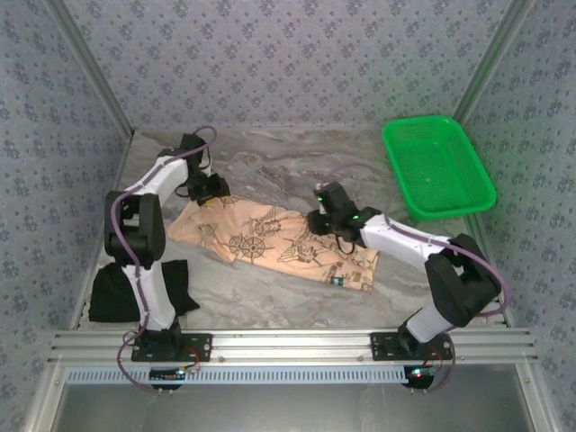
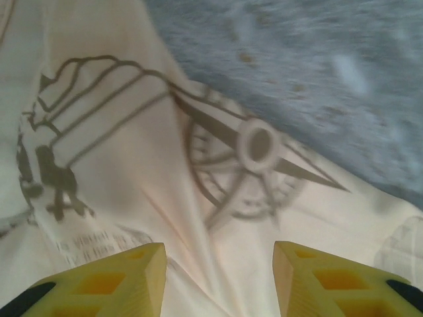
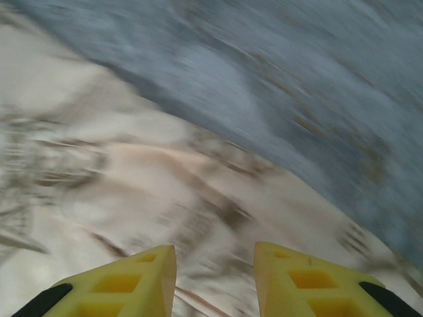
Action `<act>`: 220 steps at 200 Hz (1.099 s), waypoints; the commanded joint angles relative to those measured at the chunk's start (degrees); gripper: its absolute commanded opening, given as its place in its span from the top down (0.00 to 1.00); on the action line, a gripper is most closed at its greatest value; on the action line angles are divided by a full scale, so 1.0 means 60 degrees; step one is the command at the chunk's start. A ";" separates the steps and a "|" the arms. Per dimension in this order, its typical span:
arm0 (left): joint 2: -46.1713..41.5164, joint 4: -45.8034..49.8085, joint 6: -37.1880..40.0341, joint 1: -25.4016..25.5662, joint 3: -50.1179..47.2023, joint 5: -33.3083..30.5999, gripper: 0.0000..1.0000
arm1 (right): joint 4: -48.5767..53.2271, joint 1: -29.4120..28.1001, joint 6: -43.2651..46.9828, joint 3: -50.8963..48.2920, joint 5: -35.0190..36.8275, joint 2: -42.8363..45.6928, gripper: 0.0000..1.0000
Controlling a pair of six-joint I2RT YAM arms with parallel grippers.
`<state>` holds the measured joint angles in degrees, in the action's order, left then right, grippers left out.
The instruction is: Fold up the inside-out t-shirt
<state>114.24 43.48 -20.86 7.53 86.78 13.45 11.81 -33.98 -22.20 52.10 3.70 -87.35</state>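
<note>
I am poising my left gripper [image 2: 218,254] and right gripper [image 3: 215,254], jaws parted, above the far edge of the peach-tan compass-printed fabric t-shirt [image 1: 270,238], ready for pinching.

The left arm [image 1: 144,193] and right arm [image 1: 405,238] reached forward, wrists angled down, with the left gripper [image 2: 219,281] and right gripper [image 3: 215,281] both parted.

printed t-shirt [image 1: 270,239]: 1 | black garment [image 1: 108,293]: 1 | green basket [image 1: 438,166]: 1 | arms [image 1: 144,229]: 2
</note>
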 commanded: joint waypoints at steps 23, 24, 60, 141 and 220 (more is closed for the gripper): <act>0.1447 0.0086 0.0136 -0.0200 0.0907 -0.0644 0.53 | 0.0742 0.1662 -0.1333 -0.1167 -0.2005 0.0067 0.76; 0.1472 0.0089 0.0144 -0.0200 0.0927 -0.0652 0.53 | 0.0756 0.1677 -0.1344 -0.1197 -0.1978 0.0084 0.76; 0.2215 0.0120 0.0245 -0.0263 0.1419 -0.0689 0.53 | 0.1535 0.2548 -0.1794 -0.2269 -0.0808 0.0767 0.76; 0.3228 0.0360 0.1521 -0.0033 0.3775 0.0673 0.52 | 0.2087 0.3521 -0.0382 -0.1812 -0.1021 0.1675 0.77; 0.1625 -0.0265 0.1794 0.0965 0.4215 0.1809 0.49 | 0.2395 0.2139 0.2306 -0.0205 -0.1773 0.0564 0.71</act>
<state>131.55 43.68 -11.88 11.18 113.86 21.58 23.38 -19.94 -13.82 49.65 -5.61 -80.49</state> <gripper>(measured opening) 0.508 0.295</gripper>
